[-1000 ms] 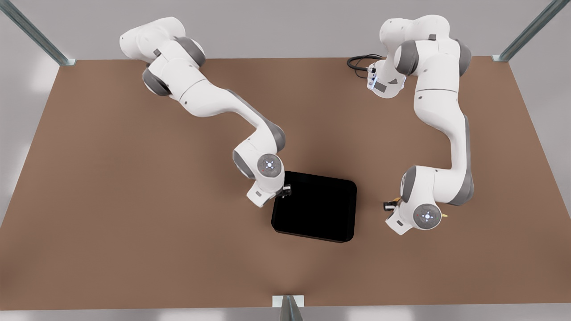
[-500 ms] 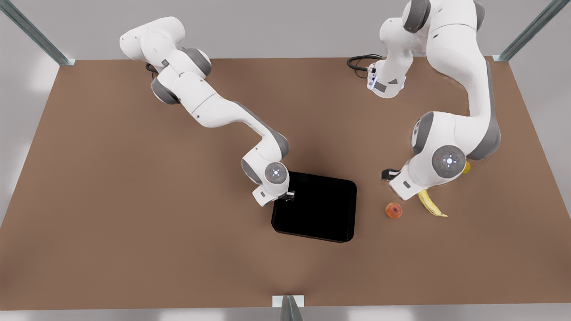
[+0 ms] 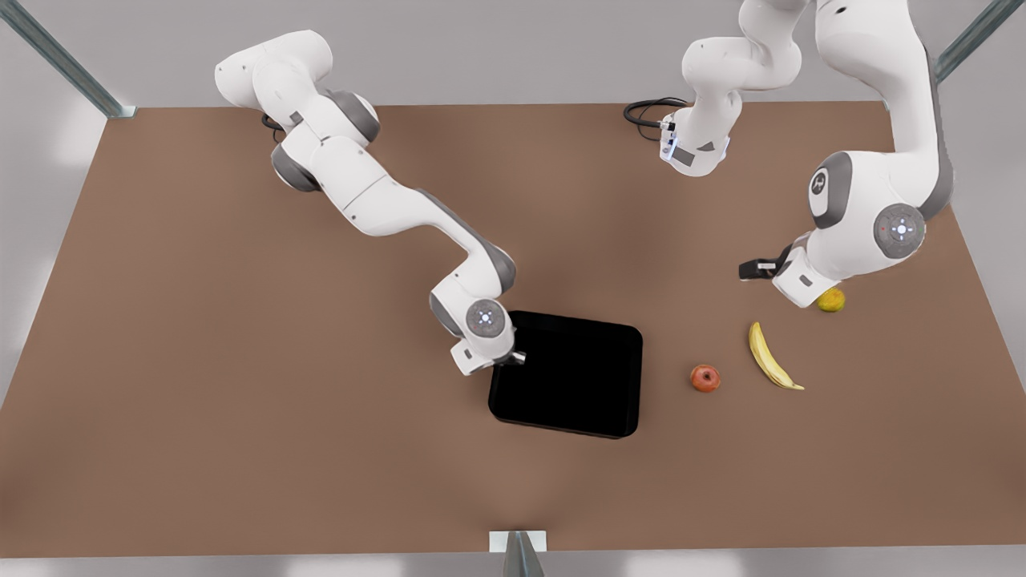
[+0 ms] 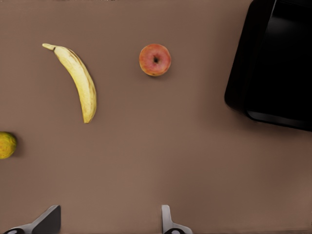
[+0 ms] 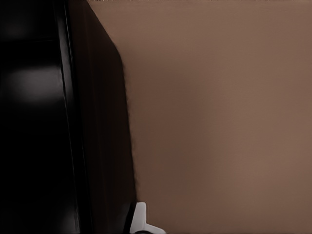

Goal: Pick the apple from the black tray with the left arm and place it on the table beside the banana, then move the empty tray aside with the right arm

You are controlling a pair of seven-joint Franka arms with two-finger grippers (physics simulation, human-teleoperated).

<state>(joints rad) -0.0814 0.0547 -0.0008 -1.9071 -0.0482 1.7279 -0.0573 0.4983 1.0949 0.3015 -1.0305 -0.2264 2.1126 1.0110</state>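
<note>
The small red-orange apple (image 3: 705, 378) sits on the matte brown table (image 3: 240, 361), just beside the curved yellow banana (image 3: 771, 357), right of the glossy black tray (image 3: 569, 377). The left gripper (image 3: 757, 269), fingers spread, hangs upper right. The right gripper (image 3: 513, 358) meets the tray's left rim; its finger state is unclear.

Legible markings: none.
No text, label, brand name or number can be read on either arm, on the black tray (image 3: 566, 374), the fruit, or the brown surface (image 3: 200, 336).
</note>
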